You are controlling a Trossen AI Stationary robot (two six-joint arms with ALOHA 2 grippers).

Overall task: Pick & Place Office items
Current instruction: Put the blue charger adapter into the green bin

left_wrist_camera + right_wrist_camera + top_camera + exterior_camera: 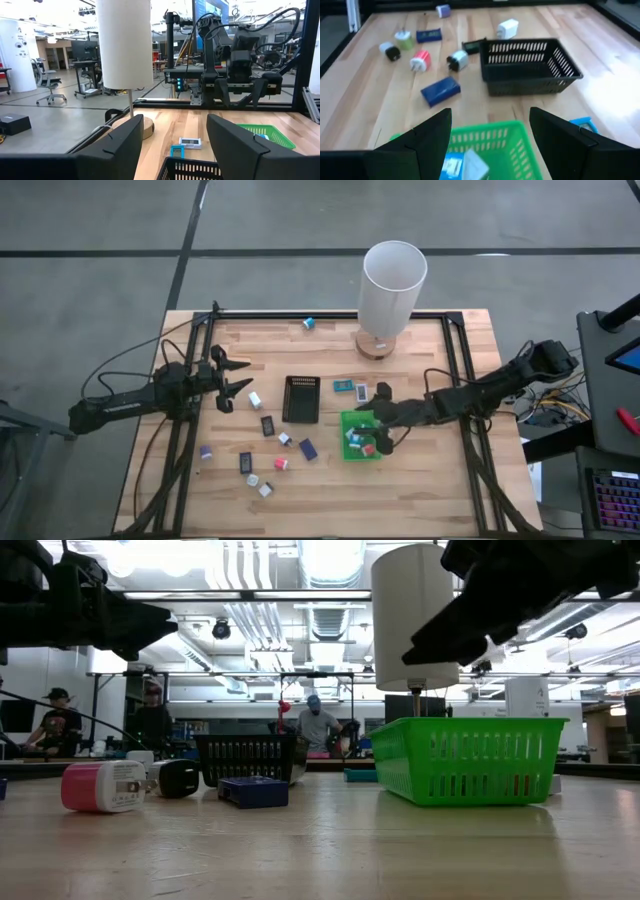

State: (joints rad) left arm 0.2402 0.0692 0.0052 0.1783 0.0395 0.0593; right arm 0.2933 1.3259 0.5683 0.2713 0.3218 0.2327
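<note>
The green tray (352,450) sits right of the table's middle with a few small office items (465,167) lying in it. My right gripper (490,120) hovers open just above the tray's left half (374,423), slanting down, with nothing between its fingers. More office items lie loose on the table left of it: a dark blue block (440,91), a pink-red plug (420,61), and white, black and purple pieces (255,398). The black ribbed tray (302,399) stands at mid-table. My left gripper (236,380) waits open and level over the table's left side, holding nothing.
A tall white cylinder lamp (393,285) on a round wooden base (375,345) stands at the far middle. A teal packet (341,385) and a white packet (361,389) lie between the trays and the lamp. A teal piece (309,323) lies near the far edge. People show beyond the table.
</note>
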